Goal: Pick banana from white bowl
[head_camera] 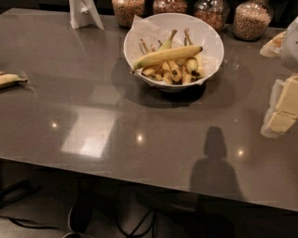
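The long pale yellow-green banana (pixel 167 56) lies across the top of the white bowl (pixel 212 35), stem end at the right and tip over the left rim. The bowl stands at the back middle of the grey table and is lined with crumpled white paper. Several short brown-spotted bananas (pixel 174 72) lie under the long one. My gripper (pixel 281 111) shows at the right edge of the camera view as pale blocky parts over the table. It is well to the right of the bowl and lower in the view, touching nothing that I can see.
Several glass jars of grains (pixel 251 19) stand in a row behind the bowl. A white folded stand (pixel 85 14) is at the back left. A small lone banana (pixel 9 80) lies at the left edge. Part of my arm shows at the back right.
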`<act>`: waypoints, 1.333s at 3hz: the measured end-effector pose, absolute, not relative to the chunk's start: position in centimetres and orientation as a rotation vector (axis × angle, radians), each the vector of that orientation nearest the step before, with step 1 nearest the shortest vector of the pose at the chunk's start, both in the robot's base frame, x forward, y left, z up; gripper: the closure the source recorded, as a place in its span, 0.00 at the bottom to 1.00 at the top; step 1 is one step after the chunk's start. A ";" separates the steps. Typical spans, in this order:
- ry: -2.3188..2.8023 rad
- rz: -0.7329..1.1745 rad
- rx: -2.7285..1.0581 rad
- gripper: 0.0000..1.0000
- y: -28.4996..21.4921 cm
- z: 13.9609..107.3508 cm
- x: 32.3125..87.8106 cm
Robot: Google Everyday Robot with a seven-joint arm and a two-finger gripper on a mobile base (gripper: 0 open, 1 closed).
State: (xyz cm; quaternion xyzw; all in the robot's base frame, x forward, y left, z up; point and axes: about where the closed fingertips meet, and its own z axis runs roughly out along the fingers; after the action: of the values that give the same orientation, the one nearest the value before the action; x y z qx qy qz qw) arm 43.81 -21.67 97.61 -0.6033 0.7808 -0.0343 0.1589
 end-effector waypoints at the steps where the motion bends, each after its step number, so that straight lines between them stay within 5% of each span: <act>1: 2.231 -0.098 -1.725 0.00 -21.7 97.6 43.8; 4: 1.752 -0.100 -1.770 0.00 -14.4 100.7 49.5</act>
State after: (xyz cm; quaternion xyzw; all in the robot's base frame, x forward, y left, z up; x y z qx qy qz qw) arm 49.50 -14.36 100.70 -0.6730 0.6663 -0.0382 0.3187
